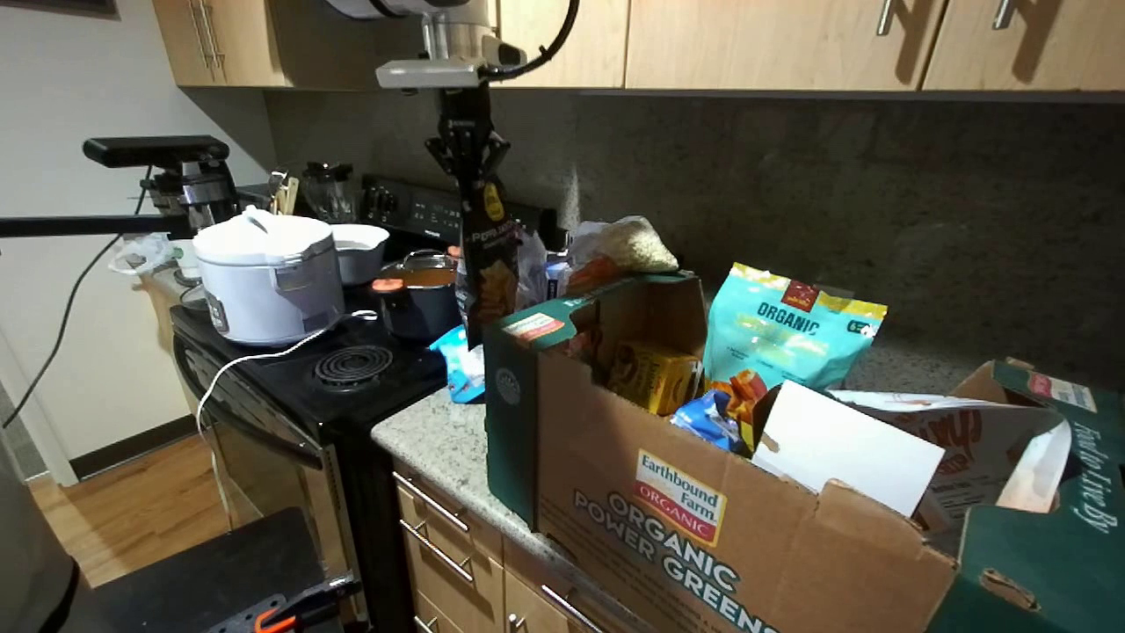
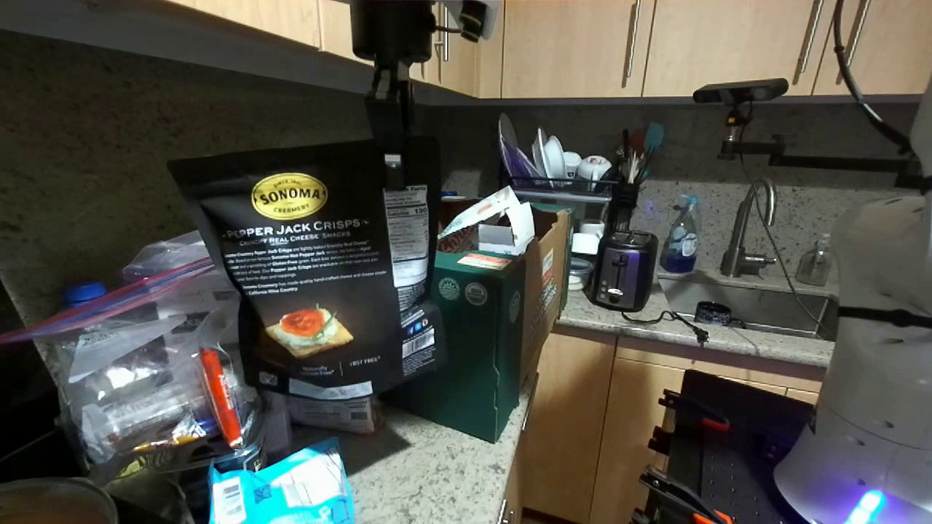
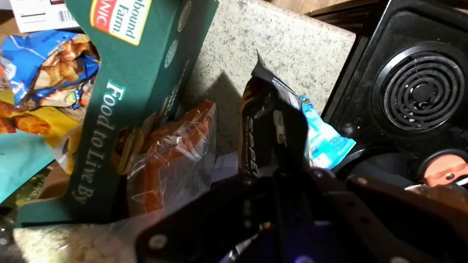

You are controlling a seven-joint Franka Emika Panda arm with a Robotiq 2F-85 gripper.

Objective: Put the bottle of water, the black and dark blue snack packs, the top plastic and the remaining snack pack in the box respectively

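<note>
Black snack pack [image 2: 313, 269] pinched near its top by the gripper [image 1: 475, 174], hanging over the worktop [image 2: 415, 473] just beside the box [image 1: 773, 519]! Boxing it looks like the step; next it needs raising over and lowering inside.

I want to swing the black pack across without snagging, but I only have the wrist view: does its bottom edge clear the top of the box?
Observer: Probably not: in an exterior view the bottom of the black pack shows well below the top of the box.
Operator: Which snack is it? I only get part of the lettering.
Observer: In an exterior view it reads Sonoma Creamery Pepper Jack Crisps.
Operator: What's on the stove outside my picture?
Observer: A white lidded cooker stands on the stove.
</note>
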